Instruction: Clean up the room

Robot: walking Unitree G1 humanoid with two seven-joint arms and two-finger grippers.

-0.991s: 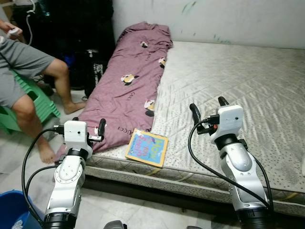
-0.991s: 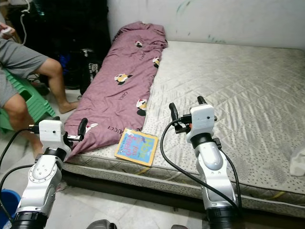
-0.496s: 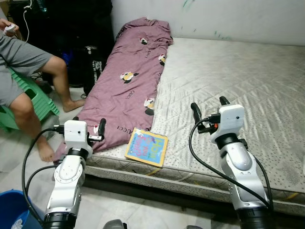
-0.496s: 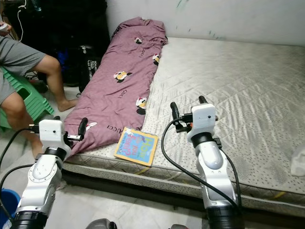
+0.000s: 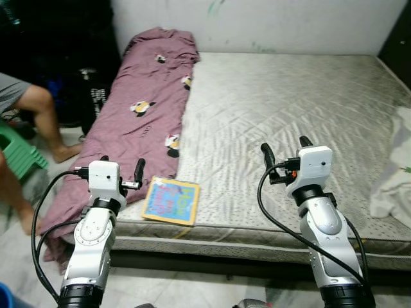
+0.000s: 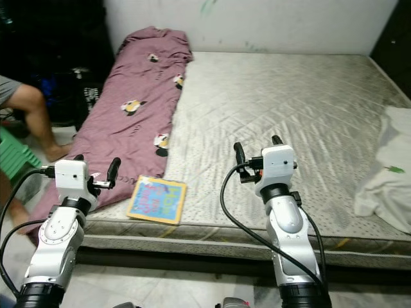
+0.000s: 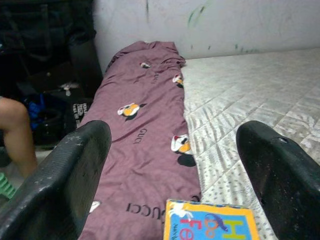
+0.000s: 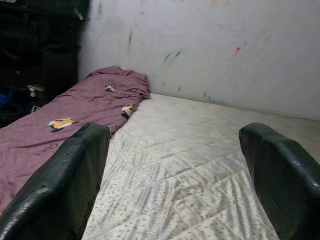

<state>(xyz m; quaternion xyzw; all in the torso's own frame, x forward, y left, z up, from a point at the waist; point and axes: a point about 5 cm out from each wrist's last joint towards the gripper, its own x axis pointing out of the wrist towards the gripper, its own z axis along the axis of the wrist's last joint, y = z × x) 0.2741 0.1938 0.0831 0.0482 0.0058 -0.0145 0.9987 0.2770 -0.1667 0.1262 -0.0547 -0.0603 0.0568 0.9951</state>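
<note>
A purple blanket [image 5: 138,109] with cartoon prints lies along the left side of a bare grey mattress [image 5: 289,102] and hangs over its front corner. A colourful children's book [image 5: 170,200] lies flat at the mattress's front edge, beside the blanket. A crumpled white cloth [image 5: 393,176] sits at the mattress's right edge. My left gripper [image 5: 121,165] is raised, open and empty, just left of the book. My right gripper [image 5: 284,147] is open and empty above the mattress's front middle. In the left wrist view the book [image 7: 215,220] lies low between the fingers [image 7: 65,175].
A person's bare legs [image 5: 40,112] and a green stool [image 5: 16,154] are on the floor at the far left. Dark bags [image 5: 83,83] stand against the wall beside the mattress. A white wall [image 5: 257,22] runs behind the bed.
The camera has turned to the right: the person and stool slid toward the left edge and the white cloth came into view. Both arms hold the same raised pose.
</note>
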